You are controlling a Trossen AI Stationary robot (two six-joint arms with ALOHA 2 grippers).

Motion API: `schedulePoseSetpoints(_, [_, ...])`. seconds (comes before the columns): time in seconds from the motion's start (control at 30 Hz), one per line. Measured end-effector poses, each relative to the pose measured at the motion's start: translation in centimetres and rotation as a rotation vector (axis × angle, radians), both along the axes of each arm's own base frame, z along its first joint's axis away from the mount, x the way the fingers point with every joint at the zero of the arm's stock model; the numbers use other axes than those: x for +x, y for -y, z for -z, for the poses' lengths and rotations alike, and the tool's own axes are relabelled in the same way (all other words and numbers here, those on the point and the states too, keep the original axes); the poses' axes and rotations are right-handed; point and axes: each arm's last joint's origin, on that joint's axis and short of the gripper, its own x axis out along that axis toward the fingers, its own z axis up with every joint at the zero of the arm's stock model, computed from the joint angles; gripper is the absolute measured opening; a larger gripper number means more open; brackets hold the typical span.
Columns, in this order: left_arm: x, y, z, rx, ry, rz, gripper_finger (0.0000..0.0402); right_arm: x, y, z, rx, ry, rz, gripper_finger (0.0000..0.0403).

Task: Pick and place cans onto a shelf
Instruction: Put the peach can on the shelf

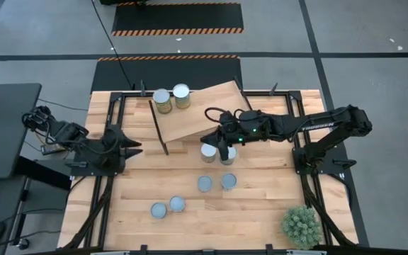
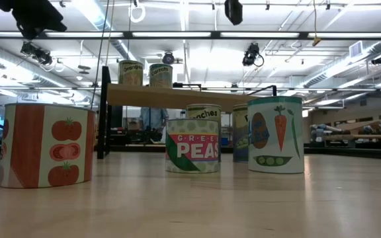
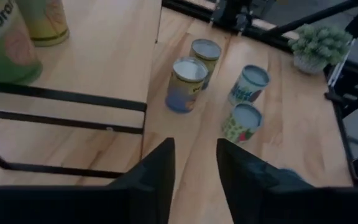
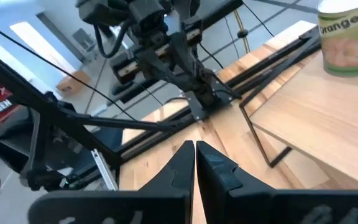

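Observation:
Two tall cans (image 1: 162, 100) (image 1: 181, 95) stand upright on the light-wood shelf (image 1: 204, 117) at the table's far middle. Two more cans (image 1: 208, 152) (image 1: 228, 154) stand on the table at the shelf's near edge. Several shorter cans (image 1: 205, 183) (image 1: 229, 180) (image 1: 177, 204) stand nearer. My right gripper (image 1: 218, 145) hovers shut above the pair by the shelf, holding nothing; its fingertips meet in the right wrist view (image 4: 194, 152). My left gripper (image 1: 134, 149) is drawn back at the table's left edge. It is open with nothing between its fingers (image 3: 194, 168).
A green spiky plant (image 1: 302, 225) stands at the near right corner. The shelf's thin black legs (image 1: 165, 145) stand between my left gripper and the cans. In the low view the tomato can (image 2: 45, 145), peas can (image 2: 192, 145) and carrot can (image 2: 275, 135) stand in front.

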Motion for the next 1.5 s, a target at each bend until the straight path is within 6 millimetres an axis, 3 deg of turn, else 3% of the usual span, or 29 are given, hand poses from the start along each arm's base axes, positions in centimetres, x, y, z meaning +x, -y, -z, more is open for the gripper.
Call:
schedulePoseSetpoints(0.13, [0.2, 0.2, 0.4, -0.025, 0.020, 0.027, 0.0101, 1.1, -0.3, 0.2, 0.012, -0.015, -0.028, 0.0023])
schedulePoseSetpoints(0.3, [0.2, 0.4, 1.0, -0.082, 0.075, 0.084, 0.0066, 3.7, -1.3, -2.2, -0.092, -0.040, -0.103, 0.0023])
schedulePoseSetpoints(0.53, [-0.3, 0.1, 1.9, -0.158, 0.105, 0.087, 0.0011, 6.8, -1.5, -3.0, -0.243, -0.203, -0.125, 0.0023])
schedulePoseSetpoints(0.7, [-0.9, -0.1, 2.0, -0.193, 0.126, 0.085, 0.0008, 7.3, -1.4, -0.6, -0.283, -0.426, -0.095, 0.0029])
schedulePoseSetpoints(0.8, [-1.0, -0.2, 2.0, -0.204, 0.134, 0.077, 0.0013, 7.0, -1.0, 0.5, -0.278, -0.525, -0.093, 0.0057])
schedulePoseSetpoints(1.17, [-0.8, -0.2, 2.1, -0.191, 0.134, 0.035, 0.0015, 5.8, -0.9, 6.3, -0.263, -0.814, -0.085, 0.0262])
schedulePoseSetpoints(1.3, [-0.7, -0.2, 2.2, -0.185, 0.121, 0.035, 0.0015, 4.5, -1.2, 7.6, -0.309, -0.833, -0.046, 0.0295])
schedulePoseSetpoints(1.5, [-0.6, -0.1, 2.3, -0.185, 0.111, 0.039, 0.0016, 2.9, -1.9, 9.0, -0.304, -0.674, -0.005, 0.0290])
